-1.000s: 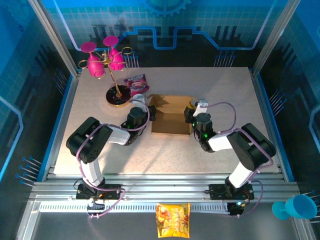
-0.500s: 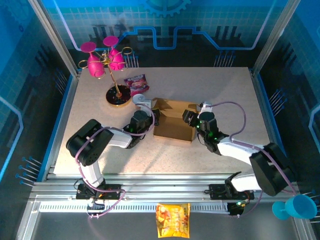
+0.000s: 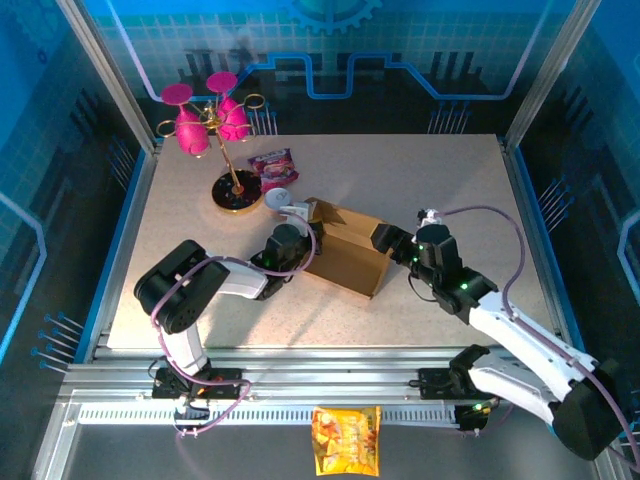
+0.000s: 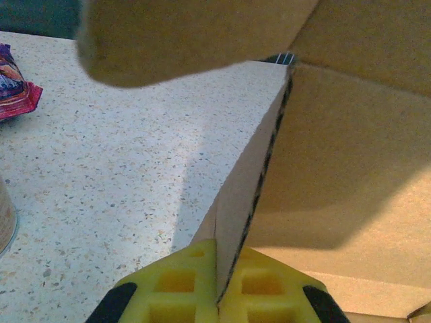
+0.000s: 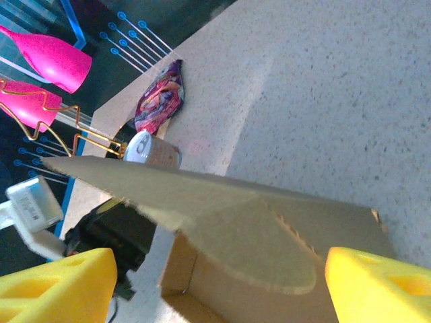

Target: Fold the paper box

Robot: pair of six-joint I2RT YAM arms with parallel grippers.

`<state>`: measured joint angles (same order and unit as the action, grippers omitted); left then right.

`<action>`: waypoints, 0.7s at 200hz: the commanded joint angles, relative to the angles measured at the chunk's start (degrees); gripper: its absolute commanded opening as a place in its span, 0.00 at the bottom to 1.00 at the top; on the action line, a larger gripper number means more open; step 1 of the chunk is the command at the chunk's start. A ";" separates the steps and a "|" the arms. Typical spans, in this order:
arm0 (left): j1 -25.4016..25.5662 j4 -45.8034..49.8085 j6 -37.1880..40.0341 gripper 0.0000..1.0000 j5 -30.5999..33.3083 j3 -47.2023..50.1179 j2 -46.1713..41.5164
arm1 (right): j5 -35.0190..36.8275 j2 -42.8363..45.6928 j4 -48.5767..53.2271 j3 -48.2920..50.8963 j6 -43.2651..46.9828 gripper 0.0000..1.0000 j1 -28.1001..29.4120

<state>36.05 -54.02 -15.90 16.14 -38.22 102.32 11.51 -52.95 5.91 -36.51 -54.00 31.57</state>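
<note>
Pink goblets (image 3: 190, 125) hang on a gold wire stand (image 3: 236, 190) at the far left of the speckled table (image 3: 236, 313), with a purple snack packet (image 3: 272, 165) just to their right and a small white-topped can (image 3: 279, 200) near it. Next comes the left gripper (image 3: 298, 238), lying low at the left side of the paper box (image 3: 345, 255). In the left wrist view its yellow pads (image 4: 175, 289) are pressed together on the edge of an upright cardboard wall, which stands straight up between them. The brown box sits about mid-table between the two arms, turned at an angle to the table's edges, its top open and a flap raised at the far left corner. From the right wrist camera one rounded flap slants across the open tray. On the box's right side the right gripper (image 3: 393, 240) hangs by the upper right corner with its fingers (image 5: 54, 286) spread wide, the flap passing between them without either finger touching it. A yellow bag (image 3: 346, 440) lies below the rails at the bottom of the overhead view.
</note>
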 commanded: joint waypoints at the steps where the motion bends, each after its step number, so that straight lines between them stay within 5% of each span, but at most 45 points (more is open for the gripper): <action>1: 1.09 4.96 1.05 0.00 1.15 -0.54 1.54 | -0.34 2.93 11.56 -4.93 -5.70 0.81 0.94; 36: 1.35 5.06 0.96 0.00 1.79 -0.56 1.72 | 3.47 2.51 18.65 -13.28 -8.29 0.79 -3.02; 103: 1.45 5.67 1.41 0.00 2.99 -1.70 2.15 | -7.10 -8.53 19.62 -26.86 -7.41 0.79 -17.70; 140: 1.45 6.19 1.83 0.00 3.60 -2.12 1.85 | -21.85 -22.17 22.58 -30.65 -10.74 0.74 -25.72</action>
<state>36.95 -52.31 -15.00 18.76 -39.88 103.20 0.93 -67.44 24.05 -65.41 -62.15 9.85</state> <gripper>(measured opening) 0.046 0.752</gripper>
